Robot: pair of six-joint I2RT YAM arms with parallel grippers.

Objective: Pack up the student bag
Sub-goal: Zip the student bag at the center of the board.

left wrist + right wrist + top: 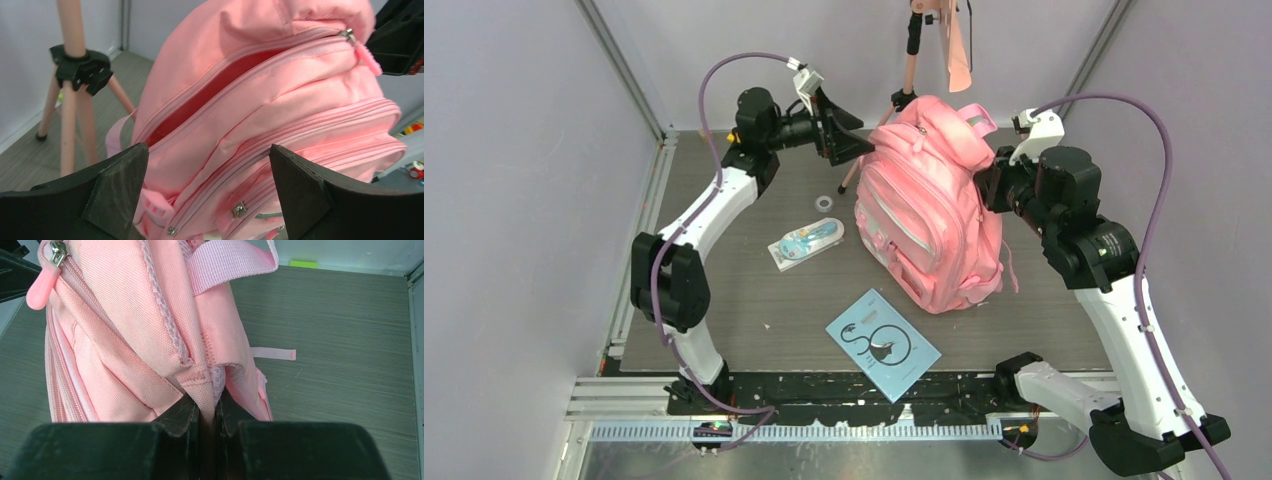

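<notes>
Pinched tight, the right gripper (pixel 209 412) clamps a fabric seam on the side of the bag (pixel 929 205), its arm reaching in from the right with the wrist bent toward the bag's upper edge. Opposite, the left gripper (pixel 210 192) stands spread wide just beside the bag's top, facing the partly unzipped main pocket, its arm arched up and over from the left. On the counter (pixel 754 290) the bag stands upright, with a booklet (pixel 883 344) in front and a blister pack (pixel 805 243) to its left.
</notes>
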